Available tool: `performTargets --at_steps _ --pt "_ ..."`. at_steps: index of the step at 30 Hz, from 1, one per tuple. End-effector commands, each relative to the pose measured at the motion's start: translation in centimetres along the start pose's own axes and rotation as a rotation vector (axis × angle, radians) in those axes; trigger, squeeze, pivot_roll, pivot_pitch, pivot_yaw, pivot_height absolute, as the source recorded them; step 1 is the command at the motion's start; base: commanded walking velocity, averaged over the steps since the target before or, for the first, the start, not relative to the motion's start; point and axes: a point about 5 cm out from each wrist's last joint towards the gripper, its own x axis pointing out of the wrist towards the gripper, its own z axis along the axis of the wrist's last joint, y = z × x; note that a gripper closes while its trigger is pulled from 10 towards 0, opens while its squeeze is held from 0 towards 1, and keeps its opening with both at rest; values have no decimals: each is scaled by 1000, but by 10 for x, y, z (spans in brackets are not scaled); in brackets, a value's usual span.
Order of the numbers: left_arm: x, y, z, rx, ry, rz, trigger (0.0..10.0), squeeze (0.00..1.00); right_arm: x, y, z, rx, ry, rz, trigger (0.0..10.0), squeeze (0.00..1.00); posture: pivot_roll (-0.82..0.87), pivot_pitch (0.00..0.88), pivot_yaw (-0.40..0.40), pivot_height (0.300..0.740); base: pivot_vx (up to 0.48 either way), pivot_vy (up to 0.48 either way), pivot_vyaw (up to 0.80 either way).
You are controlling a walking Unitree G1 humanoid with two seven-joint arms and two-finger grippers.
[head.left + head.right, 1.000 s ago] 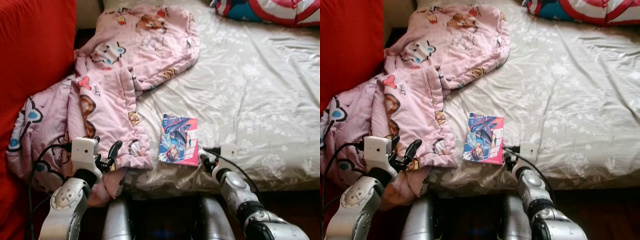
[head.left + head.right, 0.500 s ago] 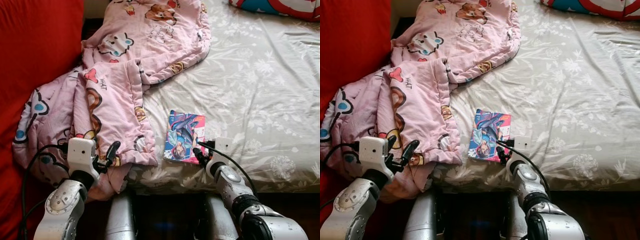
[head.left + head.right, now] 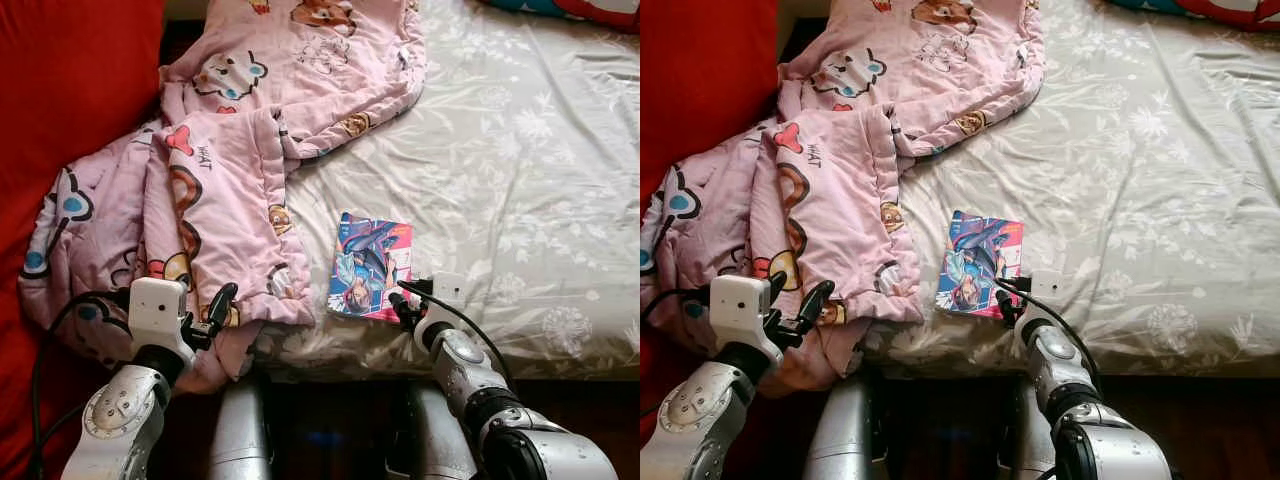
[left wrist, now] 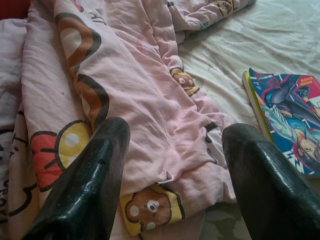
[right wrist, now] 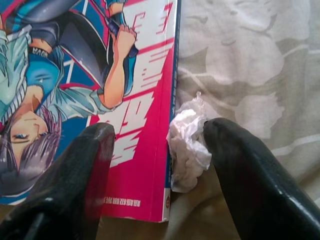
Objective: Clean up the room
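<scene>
Little of the tidying looks done. The bed (image 3: 520, 150) carries a crumpled pink blanket (image 3: 230, 170) heaped from 10 to 8 o'clock and spilling over the near edge beside the red cushion (image 3: 70, 90), unfolded. A book (image 3: 370, 266) lies flat near the bed's near edge, toward 6 o'clock, just beside the blanket's corner. A small crumpled tissue (image 5: 189, 142) sits touching the book's edge.

The right gripper (image 5: 160, 175) is down at the book's near corner, fingers apart, one finger over the cover and the other on the sheet, with the tissue and the book's edge between them; nothing is clamped yet. I judge it is about to take the tissue or the book; which of the two I cannot tell.

The left gripper (image 4: 172, 170) hovers at 7 o'clock over the blanket's near corner, fingers spread wide, holding nothing.

Left to do, by my reckoning: clear the tissue, put the book away, straighten the blanket.
</scene>
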Motion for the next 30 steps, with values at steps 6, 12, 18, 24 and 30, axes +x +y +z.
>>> performTargets --at_steps 6,12,18,24,30 --pt "-6 0 -1 45 13 -5 10000 0 -3 -1 -13 33 34 -8 0 0 242 321 -1 595 0 0 0" --pt "-8 1 -1 50 24 0 10000 0 -3 -2 -14 48 29 -20 0 0 241 321 1 595 0 0 0" --pt "-9 1 0 52 26 9 10000 0 -4 -7 -14 59 20 -37 0 0 241 321 1 595 0 0 0" --pt "-10 1 2 45 15 6 10000 0 -6 -14 -14 87 3 -76 0 0 248 320 1 595 0 0 0" --pt "-11 1 0 45 20 3 10000 0 -9 -22 -20 93 21 -107 0 0 247 318 5 595 0 0 0"
